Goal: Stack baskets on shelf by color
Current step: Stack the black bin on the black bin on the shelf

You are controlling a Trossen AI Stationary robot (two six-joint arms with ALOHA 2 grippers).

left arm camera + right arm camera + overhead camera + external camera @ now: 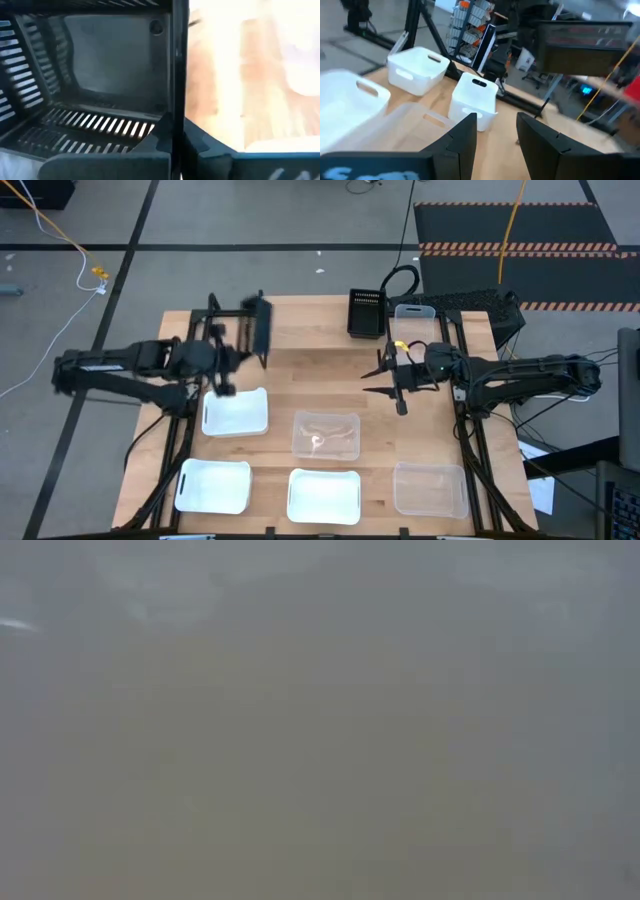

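Note:
My left gripper [240,348] is shut on a black slatted basket [260,330], which is tipped on its side above the table's far left part. Its inside fills the left half of the left wrist view [100,75]. My right gripper [385,380] hovers open over the table's middle right and touches nothing; its fingers also stand apart in the right wrist view [495,135]. A second black basket [365,312] and a clear one [413,315] stand at the far edge. I cannot tell the shelf apart from the table. The low view shows only grey haze. My left gripper pinches a wall of the black basket at its rim [177,100], with one finger [150,145] inside the basket and the other [210,145] outside. The basket is on its side, its opening turned toward the wrist. It looks lifted clear of the table.
Three white baskets [235,412] [213,485] [323,495] and two clear ones [325,435] [430,488] stand on the near half of the table [300,370]. Bare wood lies between the two arms. Cables and a striped mat lie on the floor beyond the far edge.

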